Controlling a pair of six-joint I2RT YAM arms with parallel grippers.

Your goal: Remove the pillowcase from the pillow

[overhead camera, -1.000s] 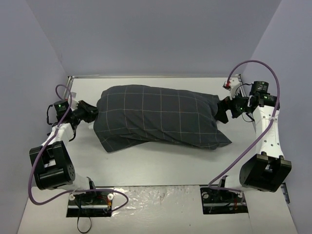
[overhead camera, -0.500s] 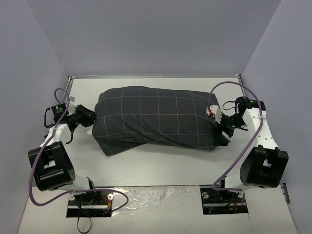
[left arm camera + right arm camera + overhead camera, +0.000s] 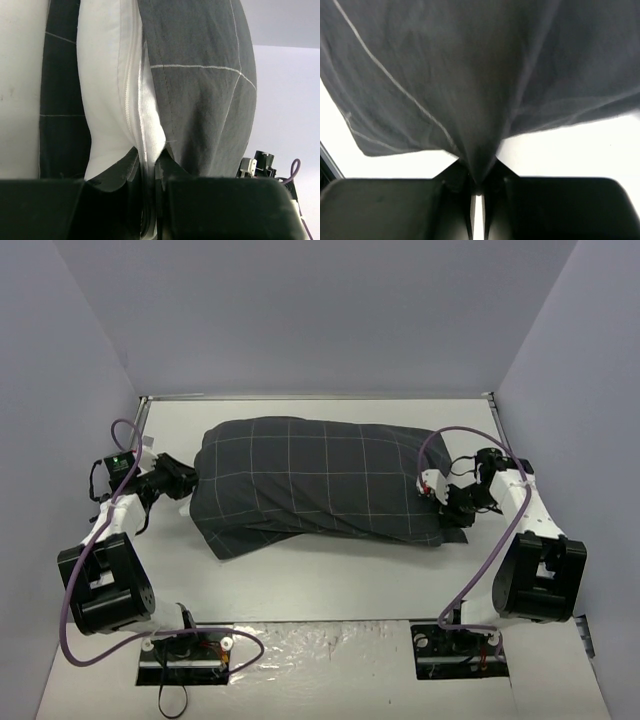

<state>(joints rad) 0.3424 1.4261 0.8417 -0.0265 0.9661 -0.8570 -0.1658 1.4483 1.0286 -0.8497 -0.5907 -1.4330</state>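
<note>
Lately swung right pincer (image 3: 452,502) inward, pinched on pillowcase (image 3: 320,480) end; kept left pincer (image 3: 149,167) clamped on pillow (image 3: 107,90) edge. Slackened fabric, probably without stripping any; lay mid-surface (image 3: 330,580), pillow mostly covered.

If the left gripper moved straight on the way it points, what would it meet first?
The pillow: the left gripper is shut on its white seamed edge, so it would probably push straight into it.
</note>
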